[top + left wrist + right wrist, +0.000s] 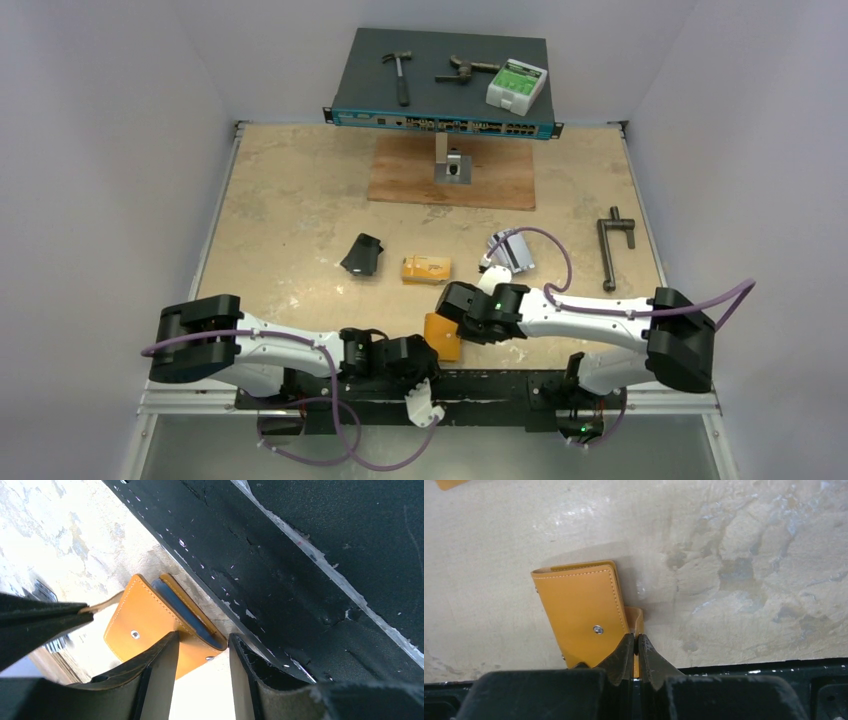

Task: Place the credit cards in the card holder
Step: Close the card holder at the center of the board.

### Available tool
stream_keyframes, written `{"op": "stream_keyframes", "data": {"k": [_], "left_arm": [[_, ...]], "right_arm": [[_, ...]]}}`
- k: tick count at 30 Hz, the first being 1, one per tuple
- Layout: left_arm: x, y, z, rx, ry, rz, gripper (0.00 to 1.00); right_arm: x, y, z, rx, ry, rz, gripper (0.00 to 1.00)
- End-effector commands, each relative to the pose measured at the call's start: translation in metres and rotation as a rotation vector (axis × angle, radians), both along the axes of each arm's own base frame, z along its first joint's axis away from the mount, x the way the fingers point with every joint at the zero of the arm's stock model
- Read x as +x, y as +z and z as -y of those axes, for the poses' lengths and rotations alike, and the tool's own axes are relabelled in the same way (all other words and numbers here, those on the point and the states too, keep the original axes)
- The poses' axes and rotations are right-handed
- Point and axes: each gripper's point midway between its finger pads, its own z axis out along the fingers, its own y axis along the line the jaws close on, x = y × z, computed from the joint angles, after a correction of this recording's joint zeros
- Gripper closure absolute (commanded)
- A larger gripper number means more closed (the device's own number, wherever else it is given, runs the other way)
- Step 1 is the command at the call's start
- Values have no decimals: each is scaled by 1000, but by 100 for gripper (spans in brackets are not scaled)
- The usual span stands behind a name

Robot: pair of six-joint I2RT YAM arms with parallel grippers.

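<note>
Starting at the left, note that the left gripper (pixel 203 639) stands with its fingers parted, straddling the folded near corner of the card holder (pixel 145 625). You cannot tell whether the pads press on it. The card holder lies folded with its snap undone at the near edge of the table (pixel 749 555), just beside the black base plate (pixel 300 580).

Treat it as light and pliable. The leather-like covers will likely flex and spring back toward shut, so pin one cover flat near the spine while you lift the other.

The right gripper (pixel 638 644) is pinched tight on the snap tab (pixel 636 617). This thin strap is a sound pulling point but may bend.

Farther back lie the yellow-orange card stack (pixel 425 268) and the silver-grey cards (pixel 510 250). Expect them to be thin, stiff and slick. Take each by an edge.
</note>
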Motion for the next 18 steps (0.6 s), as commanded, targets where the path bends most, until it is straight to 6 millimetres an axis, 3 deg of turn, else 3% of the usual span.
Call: {"op": "stream_keyframes", "data": {"k": [1,18], "left_arm": [[-11,-22,-21,111,-6,-46,58],[-13,-31,-25,148,-43,-37,60]], "right_arm": [[17,23,-30,56,71,77,100],[6,-22,-76,65,309,-13,100]]}}
